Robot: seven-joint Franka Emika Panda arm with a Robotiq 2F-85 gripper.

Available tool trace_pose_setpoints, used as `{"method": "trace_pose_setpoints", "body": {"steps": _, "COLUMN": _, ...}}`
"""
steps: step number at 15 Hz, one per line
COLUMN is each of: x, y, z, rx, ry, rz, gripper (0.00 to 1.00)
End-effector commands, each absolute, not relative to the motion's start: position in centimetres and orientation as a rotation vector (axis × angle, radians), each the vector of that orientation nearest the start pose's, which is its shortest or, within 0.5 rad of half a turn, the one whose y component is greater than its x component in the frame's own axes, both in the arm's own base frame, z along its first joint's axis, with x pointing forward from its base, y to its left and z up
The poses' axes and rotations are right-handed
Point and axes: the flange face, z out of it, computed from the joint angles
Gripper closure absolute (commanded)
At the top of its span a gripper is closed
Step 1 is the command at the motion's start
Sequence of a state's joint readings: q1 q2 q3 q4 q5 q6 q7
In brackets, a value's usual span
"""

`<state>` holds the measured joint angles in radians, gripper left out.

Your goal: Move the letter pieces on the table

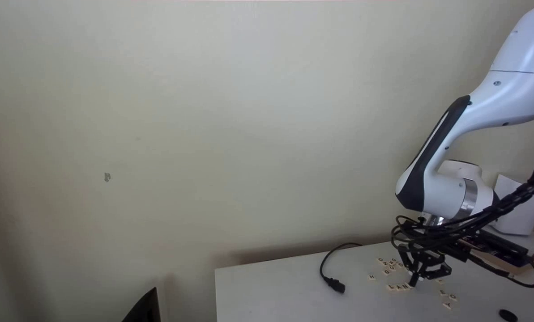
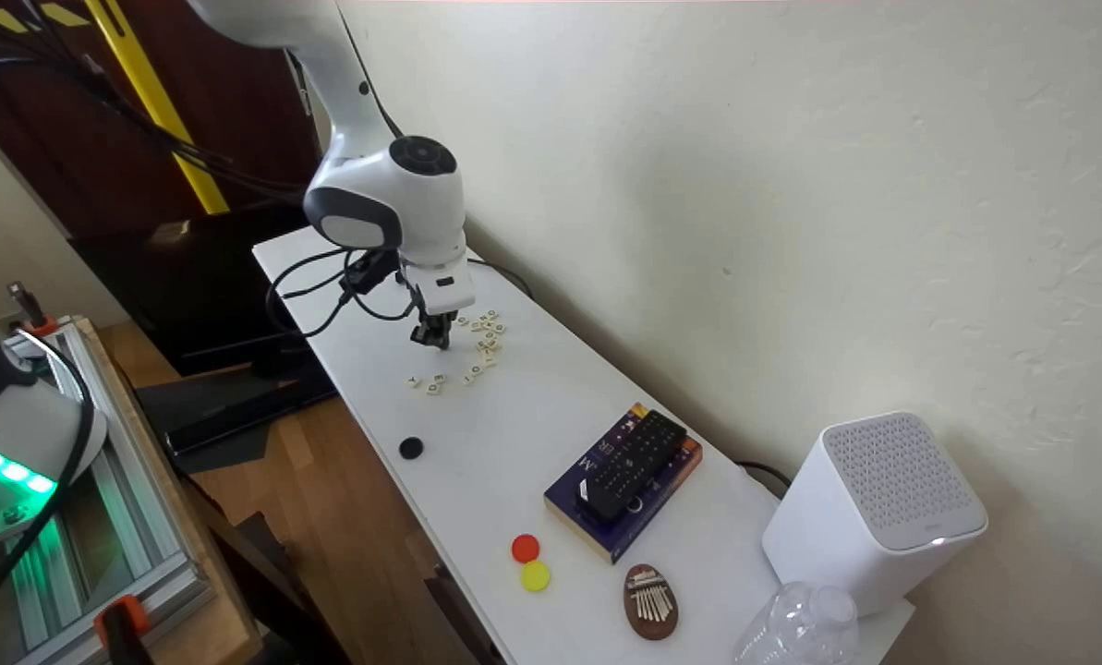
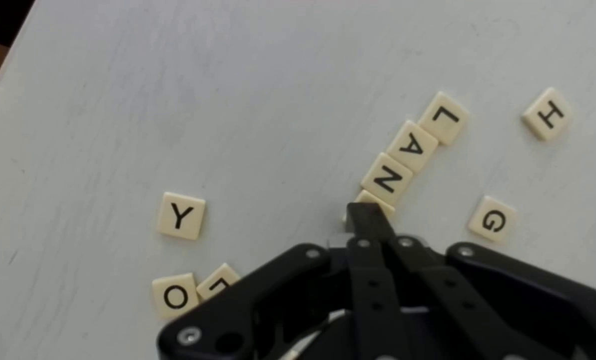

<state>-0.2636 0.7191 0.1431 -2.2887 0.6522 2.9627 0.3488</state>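
Probably light, stiff, slippery: cream square plastic-looking letter tiles [image 3: 411,146], between long edges of the white table [image 2: 495,453]. Your black fingers [image 3: 370,222] look together; spread, pinch opposite sides.

Cream tiles [image 3: 411,154] are lettered in black; the gripper [image 3: 371,220] is black, the tabletop [image 2: 477,480] white. Near its outer long edge sit a red disc [image 2: 526,549] and a yellow disc [image 2: 536,576]; by a corner, a white box [image 2: 832,536] is dotted on top.

Letter tile [image 3: 370,198] mostly hidden by jaws in wrist view, bottle [image 2: 798,626] cut off
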Motion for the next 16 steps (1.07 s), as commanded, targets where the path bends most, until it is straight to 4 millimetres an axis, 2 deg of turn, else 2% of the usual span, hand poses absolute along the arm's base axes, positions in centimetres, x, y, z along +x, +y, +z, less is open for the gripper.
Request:
{"method": "trace_pose_setpoints", "body": {"steps": 1, "x": 46.4, "y": -8.7, "z": 3.9, "rx": -2.503, "ry": 1.607, "rz": 0.134, "gripper": 1.0}}
{"method": "trace_pose_setpoints", "body": {"steps": 11, "x": 46.7, "y": -8.7, "z": 6.4, "rx": -2.556, "ry": 1.58, "rz": 0.056, "gripper": 1.0}}
{"method": "trace_pose_setpoints", "body": {"steps": 16, "x": 47.4, "y": -8.0, "z": 7.2, "rx": -2.603, "ry": 1.461, "rz": 0.045, "gripper": 1.0}}
